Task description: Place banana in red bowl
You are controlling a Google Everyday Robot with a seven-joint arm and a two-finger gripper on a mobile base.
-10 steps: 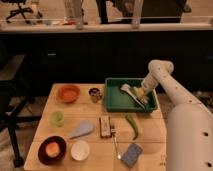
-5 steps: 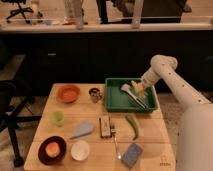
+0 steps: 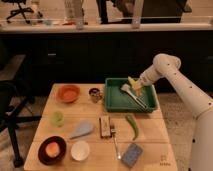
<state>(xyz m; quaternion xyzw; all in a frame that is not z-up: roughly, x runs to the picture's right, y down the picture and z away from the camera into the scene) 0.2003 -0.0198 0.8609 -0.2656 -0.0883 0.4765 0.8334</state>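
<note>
Gripper: my gripper (image 3: 136, 86) hangs over the green tray (image 3: 114, 102), out at about 2 o'clock on the counter (image 3: 150, 137).
Jaws: clenched, and the pale yellow banana (image 3: 132, 81) looks pinched right between them.
Banana: inside the tray's outline, toward its back edge at 12 o'clock. It is clear of the tray floor.
Tray company: a white-handled utensil (image 3: 134, 96) lies slanted in the tray just below the banana, and I'm not holding it.
Red bowl: the red bowl (image 3: 68, 93) sits at 9 o'clock from the tray, well apart, with nothing in it that I can see.
In between: a small dark can (image 3: 95, 93) stands just beside the tray's left wall, right on the line to the bowl.
Done: the grasp, by my reading.
Left: lift out over the tray wall, carry across toward 9 o'clock past the can, lower over the bowl, let go.
Progress: roughly the first third, with the whole carry and the drop ahead.
Not my targets: the maroon bowl (image 3: 52, 149) with its peach fruit at 7 o'clock, the white bowl (image 3: 80, 150) beside it, and the green pepper (image 3: 132, 126) at 5 o'clock.
</note>
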